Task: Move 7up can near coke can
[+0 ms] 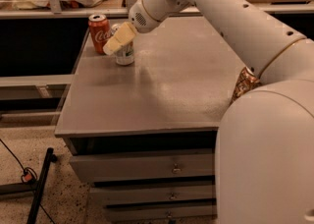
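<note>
In the upper left of the frame the gripper (117, 41) sat against the top of the 7up can (125, 56), which stood upright on the grey table (162, 90) just right of the coke can (99, 32), though whether it clasped that can could not be told.

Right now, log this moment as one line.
hand: at 7up can | 7up can: upright on table, beside coke can | brown-gold can: table's opposite side
</note>
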Action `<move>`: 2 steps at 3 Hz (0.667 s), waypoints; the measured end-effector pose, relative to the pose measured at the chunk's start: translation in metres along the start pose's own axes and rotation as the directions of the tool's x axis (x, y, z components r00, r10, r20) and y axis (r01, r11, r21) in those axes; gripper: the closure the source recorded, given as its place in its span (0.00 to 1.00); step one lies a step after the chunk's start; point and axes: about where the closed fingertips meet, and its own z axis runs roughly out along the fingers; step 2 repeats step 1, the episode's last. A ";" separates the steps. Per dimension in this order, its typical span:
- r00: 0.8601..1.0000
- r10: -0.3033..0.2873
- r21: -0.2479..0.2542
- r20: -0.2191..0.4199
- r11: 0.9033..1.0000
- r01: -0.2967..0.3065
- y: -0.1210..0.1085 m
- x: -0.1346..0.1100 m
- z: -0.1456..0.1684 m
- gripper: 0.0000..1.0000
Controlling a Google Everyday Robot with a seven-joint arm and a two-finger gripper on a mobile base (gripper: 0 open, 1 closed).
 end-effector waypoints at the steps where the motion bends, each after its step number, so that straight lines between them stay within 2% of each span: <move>1: 1.000 0.000 0.000 0.000 1.000 0.000 0.000 0.000 0.000 0.00; 2: 1.000 0.000 0.000 0.000 1.000 0.000 0.000 0.000 0.000 0.00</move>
